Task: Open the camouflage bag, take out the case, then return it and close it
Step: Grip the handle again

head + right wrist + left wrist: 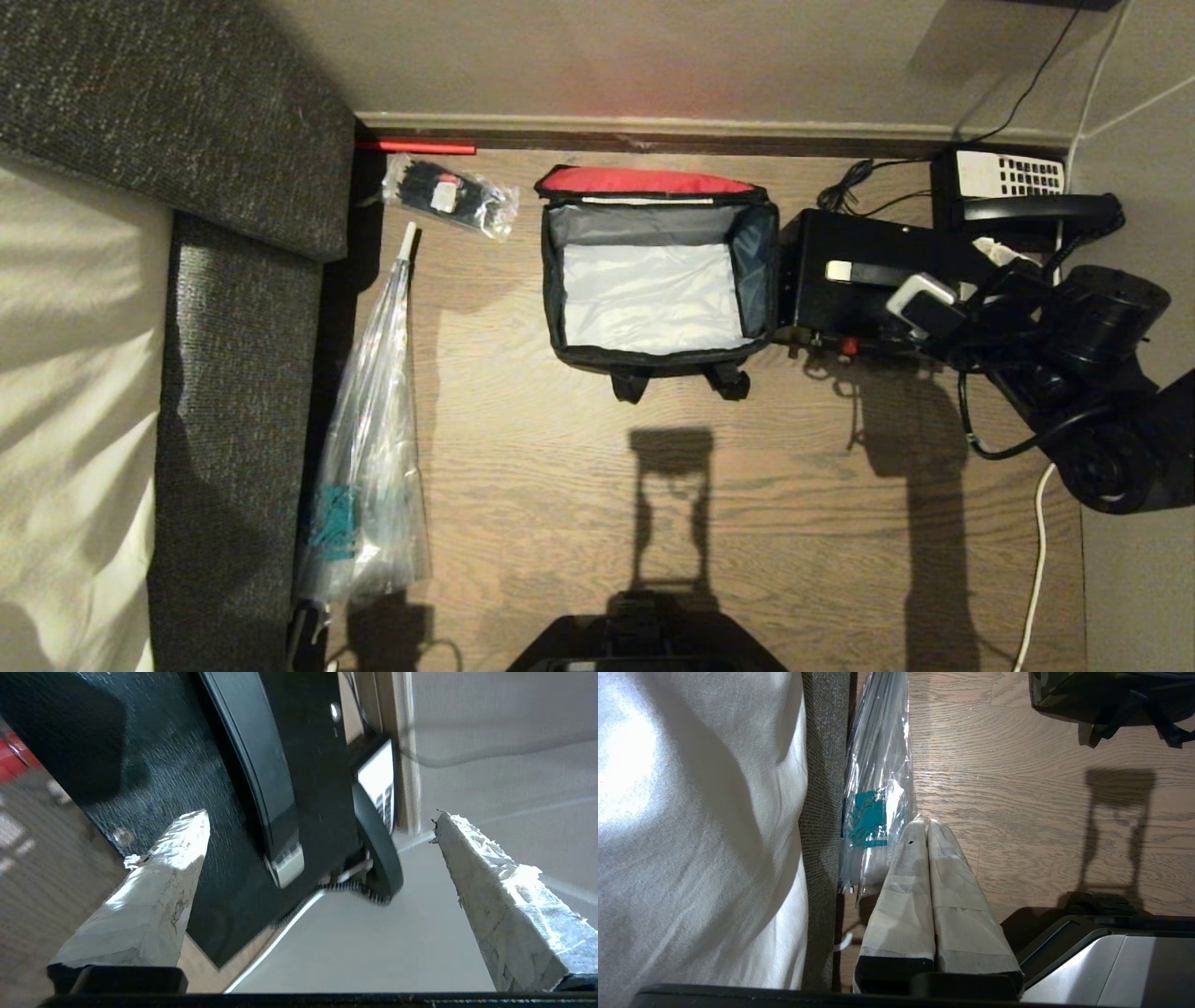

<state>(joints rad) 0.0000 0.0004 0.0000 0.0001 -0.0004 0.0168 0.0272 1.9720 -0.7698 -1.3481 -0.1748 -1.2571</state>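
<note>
bag (pixel 658 280): camo outside, red lid flipped back to 12 o'clock, silvery lining, nothing inside
case (pixel 854 280): flat black box, touching bag's 3 o'clock side
right claw (pixel 320 821): released, spread wide over case
left claw (pixel 927 828): clenched on nothing

You look down on a wood-grain floor (pixel 579 523) with long shadows across it. At twelve o'clock a pale wall (pixel 653 56) meets a dark baseboard (pixel 709 142). At nine o'clock stands a grey fabric sofa (pixel 233 373) with a white sheet (pixel 65 392), brightly lit.
</note>
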